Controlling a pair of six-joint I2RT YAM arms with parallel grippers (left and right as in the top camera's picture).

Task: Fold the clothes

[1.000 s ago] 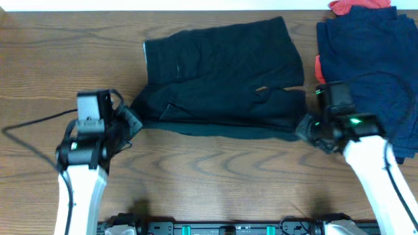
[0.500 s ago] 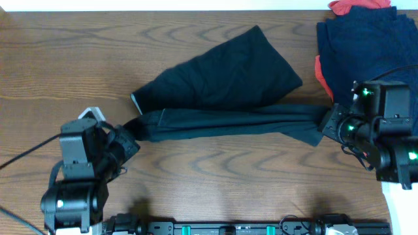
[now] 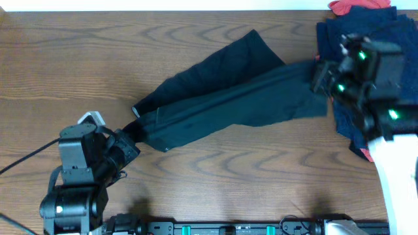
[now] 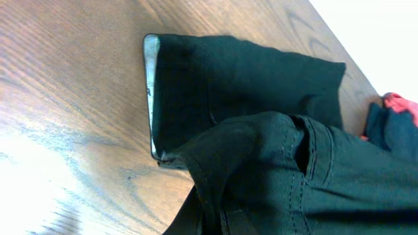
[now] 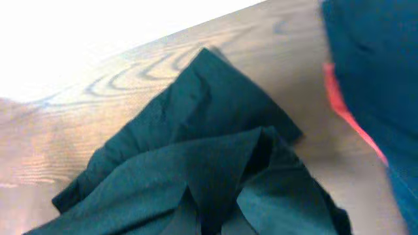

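Change: We see the black shorts (image 3: 228, 104), flat a second ago, now drawn into a diagonal band as the right gripper (image 3: 319, 76) swings its end toward the upper right.
Meaning: We judge the fold begun, not yet laid.
Jaws: The left gripper (image 3: 134, 134) is clenched on the waistband corner, the right on a leg end.
Place: Mid-frame on the wooden table (image 3: 65, 52), reaching the navy pile (image 3: 392, 29).
Look: Creased, bunched, pale waistband lining (image 4: 151, 91) showing.

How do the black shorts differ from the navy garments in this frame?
The black shorts are black with a pale waistband edge; the navy garments are dark blue. The shorts are stretched diagonally between the left gripper and right gripper, both shut on them; the navy garments lie piled at far right, ungripped. Both are cloth.
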